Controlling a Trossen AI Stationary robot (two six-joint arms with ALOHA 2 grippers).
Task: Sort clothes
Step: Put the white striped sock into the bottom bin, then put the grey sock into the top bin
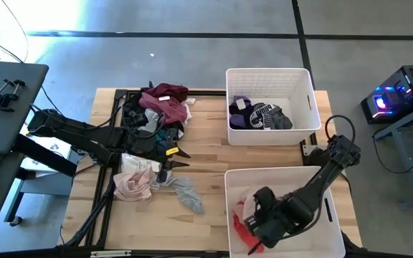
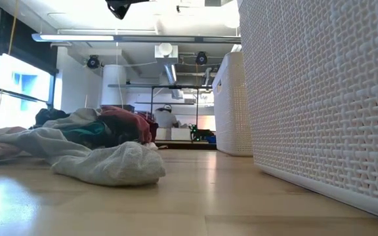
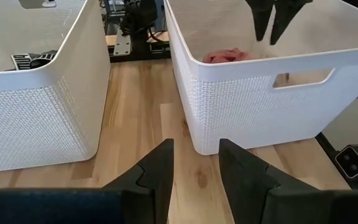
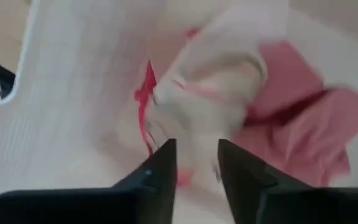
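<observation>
The clothes lie in a loose pile (image 1: pixel 156 115) at the table's far left. A pink piece (image 1: pixel 135 185) and a grey piece (image 1: pixel 186 192) lie nearer, flat on the wood. My left gripper (image 1: pixel 180 158) hovers open beside the pile, its fingers (image 3: pixel 160 168) bare. My right gripper (image 1: pixel 253 226) points down into the near white bin (image 1: pixel 285 174), open (image 4: pixel 196 149), with nothing between its fingers. Below it lie a whitish garment with red trim (image 4: pixel 210 93) and a pink one (image 4: pixel 303 124). The far bin (image 1: pixel 267 72) holds purple, black and grey clothes (image 1: pixel 258 115).
The two white bins stand one behind the other at the table's right, with a strip of bare wood (image 3: pixel 142 106) between them. A black frame (image 1: pixel 113 179) runs along the table's left part. In the low view the grey piece (image 2: pixel 110 164) lies in front of the pile (image 2: pixel 104 128).
</observation>
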